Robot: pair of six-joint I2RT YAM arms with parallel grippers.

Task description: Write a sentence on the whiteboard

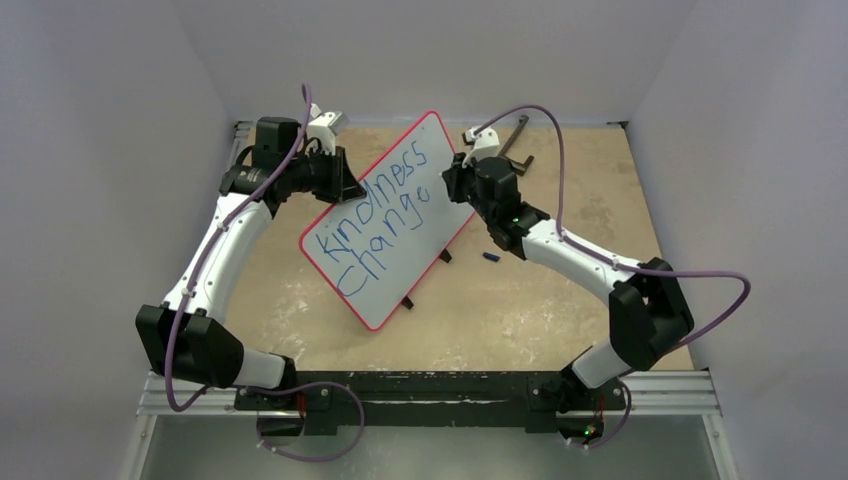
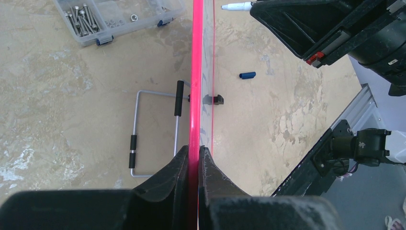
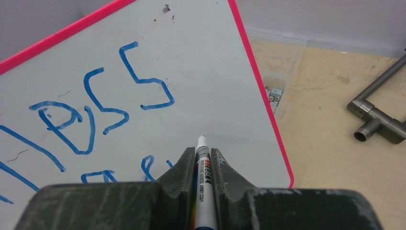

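Observation:
The whiteboard (image 1: 395, 225), white with a thin red rim, stands tilted in mid-table. Blue writing (image 1: 380, 215) on it reads "Kindness" above "Change". My left gripper (image 1: 345, 180) is shut on the board's left rim, seen edge-on in the left wrist view (image 2: 195, 72) with the jaws (image 2: 194, 160) pressed on both sides. My right gripper (image 1: 455, 185) is shut on a white marker (image 3: 202, 182), tip pointing at the board's face (image 3: 201, 96) just right of the second line's last letters. The marker tip (image 2: 237, 6) also shows in the left wrist view.
A blue marker cap (image 1: 490, 257) lies on the table right of the board; it also shows in the left wrist view (image 2: 247, 75). A clear box of screws (image 2: 115, 17) and a wire stand (image 2: 155, 127) sit behind the board. A metal pipe piece (image 3: 378, 110) lies at back right.

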